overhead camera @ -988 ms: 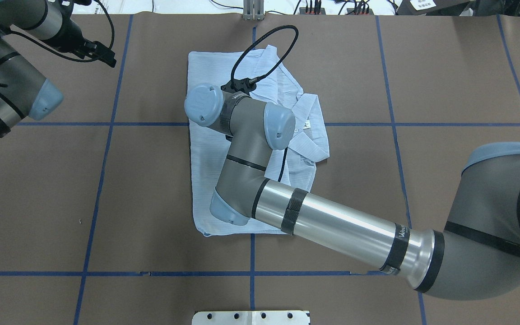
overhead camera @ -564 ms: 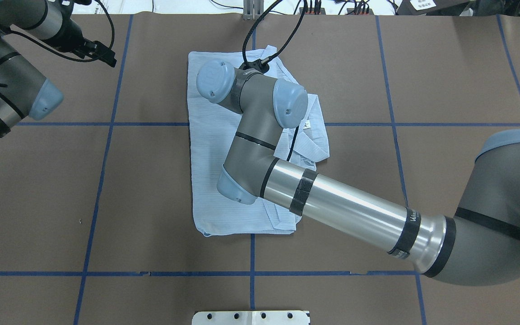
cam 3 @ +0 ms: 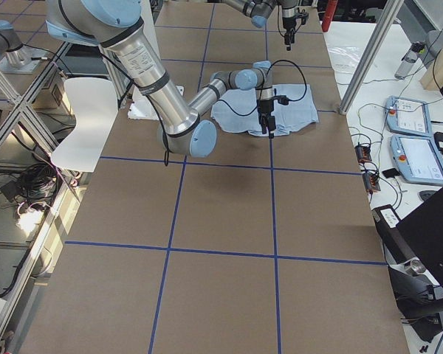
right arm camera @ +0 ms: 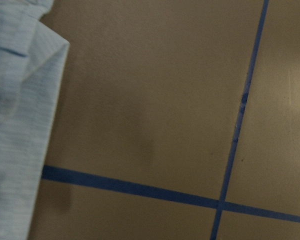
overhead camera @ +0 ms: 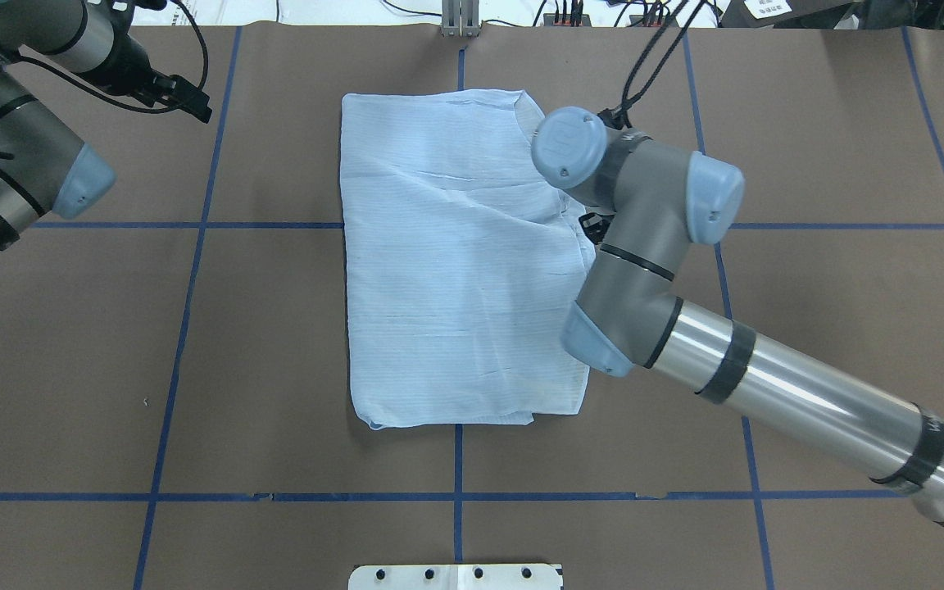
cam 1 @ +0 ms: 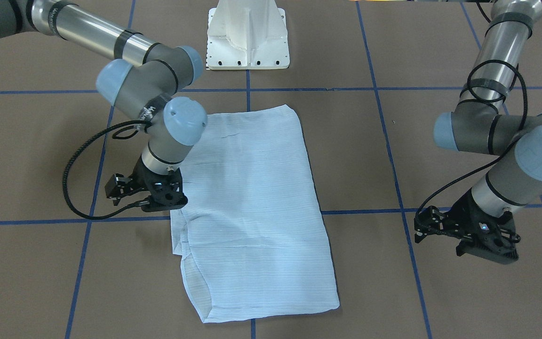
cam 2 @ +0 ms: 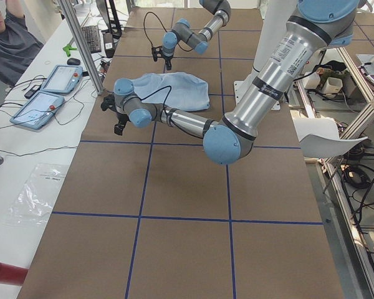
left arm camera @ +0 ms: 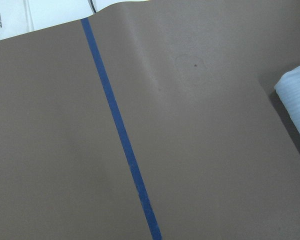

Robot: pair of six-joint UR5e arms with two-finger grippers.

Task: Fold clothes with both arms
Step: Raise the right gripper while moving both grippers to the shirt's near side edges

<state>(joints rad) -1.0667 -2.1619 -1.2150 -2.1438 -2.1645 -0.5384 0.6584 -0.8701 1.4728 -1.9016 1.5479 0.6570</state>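
Observation:
The clothes are one light blue striped shirt (overhead camera: 456, 262), lying flat as a folded rectangle in the middle of the table (cam 1: 252, 212). No collar or sleeve shows. My right gripper (cam 1: 165, 205) hangs low at the shirt's edge, mostly hidden under its wrist in the overhead view (overhead camera: 593, 229). No fabric hangs from it, and it is open. The right wrist view shows the shirt's edge (right arm camera: 20, 100) beside bare table. My left gripper (overhead camera: 193, 102) is parked far from the shirt (cam 1: 487, 254) over bare table, and its fingers are open.
Blue tape lines (overhead camera: 457, 459) grid the brown table cover. The white pedestal base (cam 1: 247, 37) stands at the robot's side of the table. A person (cam 2: 6, 37) sits by two teach pendants (cam 2: 40, 106) beyond the far edge.
My right arm swung from over the shirt's middle to its right edge. The collar side that showed before is now covered by a flat layer. The left arm has not moved.

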